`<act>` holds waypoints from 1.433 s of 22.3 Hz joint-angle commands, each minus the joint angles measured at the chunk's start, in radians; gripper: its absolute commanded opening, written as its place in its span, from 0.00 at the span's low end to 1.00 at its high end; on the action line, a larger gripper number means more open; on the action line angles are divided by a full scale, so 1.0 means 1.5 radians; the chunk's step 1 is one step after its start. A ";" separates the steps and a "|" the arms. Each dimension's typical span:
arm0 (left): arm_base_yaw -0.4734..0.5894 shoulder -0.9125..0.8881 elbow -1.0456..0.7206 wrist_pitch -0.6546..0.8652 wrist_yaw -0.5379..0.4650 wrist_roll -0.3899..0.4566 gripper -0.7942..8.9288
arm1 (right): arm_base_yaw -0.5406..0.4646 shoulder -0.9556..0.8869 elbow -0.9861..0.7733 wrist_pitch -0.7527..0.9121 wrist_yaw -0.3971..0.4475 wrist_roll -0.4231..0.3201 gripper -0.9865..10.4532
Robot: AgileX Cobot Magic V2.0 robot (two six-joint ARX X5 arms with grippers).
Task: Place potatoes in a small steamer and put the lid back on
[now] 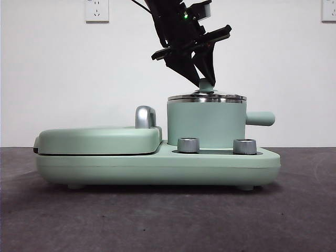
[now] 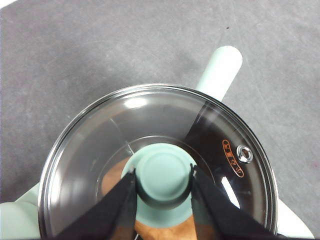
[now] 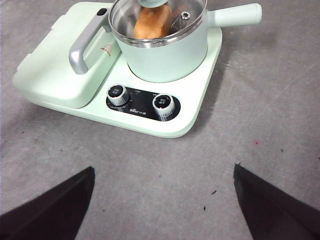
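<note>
Two steel dials (image 1: 188, 145) stand nearest, low in the front view's middle, on the mint-green cooker base (image 1: 157, 167). Behind them, right of centre, sits the one small steamer (image 1: 206, 124), its single lid (image 1: 207, 97) resting on the rim. Left gripper (image 2: 164, 181) fingers (image 2: 118, 207) clench the lid's green knob (image 2: 163, 173). One bread roll (image 3: 153, 22) lies inside, seen through the glass. Right gripper (image 3: 162, 200) hangs spread wide above the table (image 3: 250, 125). One closed griddle (image 1: 100, 139) fills the left.
</note>
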State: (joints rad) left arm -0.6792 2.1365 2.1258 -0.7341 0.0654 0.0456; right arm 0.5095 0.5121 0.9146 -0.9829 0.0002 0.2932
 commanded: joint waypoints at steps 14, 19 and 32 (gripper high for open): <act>-0.026 0.025 0.017 -0.020 -0.074 0.011 0.10 | 0.004 0.001 0.005 0.007 0.001 0.007 0.47; -0.027 0.025 0.017 -0.020 -0.074 0.005 0.28 | 0.004 0.001 0.005 0.007 0.001 0.007 0.47; -0.027 -0.156 0.017 -0.261 -0.073 -0.008 0.51 | 0.004 0.001 0.005 0.007 0.001 0.007 0.47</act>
State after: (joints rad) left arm -0.7101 1.8858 2.1269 -1.1290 -0.0467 0.0368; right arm 0.5095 0.5121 0.9146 -0.9829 0.0002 0.2932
